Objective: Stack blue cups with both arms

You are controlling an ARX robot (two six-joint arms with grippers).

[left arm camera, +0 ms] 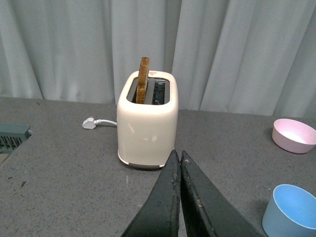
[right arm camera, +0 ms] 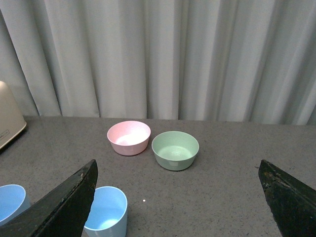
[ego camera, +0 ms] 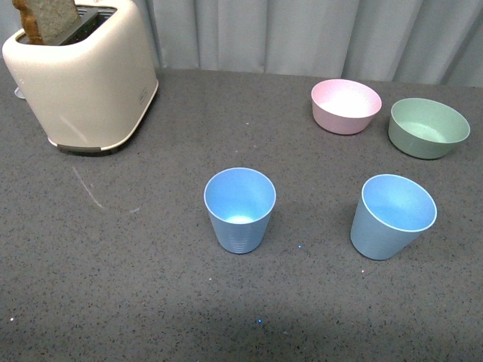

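Part the closed jaws of the left gripper (left arm camera: pixel 178 154) before reaching the middle cup (ego camera: pixel 240 211), and bring the right gripper (right arm camera: pixel 177 168), jaws wide apart, squarely around the right cup (ego camera: pixel 392 219).

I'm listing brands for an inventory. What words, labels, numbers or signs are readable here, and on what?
No text can be read.
Toaster: small dark mark on its side, too small to read.
Middle blue cup, other blue cup, pink bowl, green bowl: no print visible.

backdrop: pleated grey curtain (right arm camera: pixel 158 54) | surface: dark grey speckled tabletop (ego camera: pixel 113 286) | light: even
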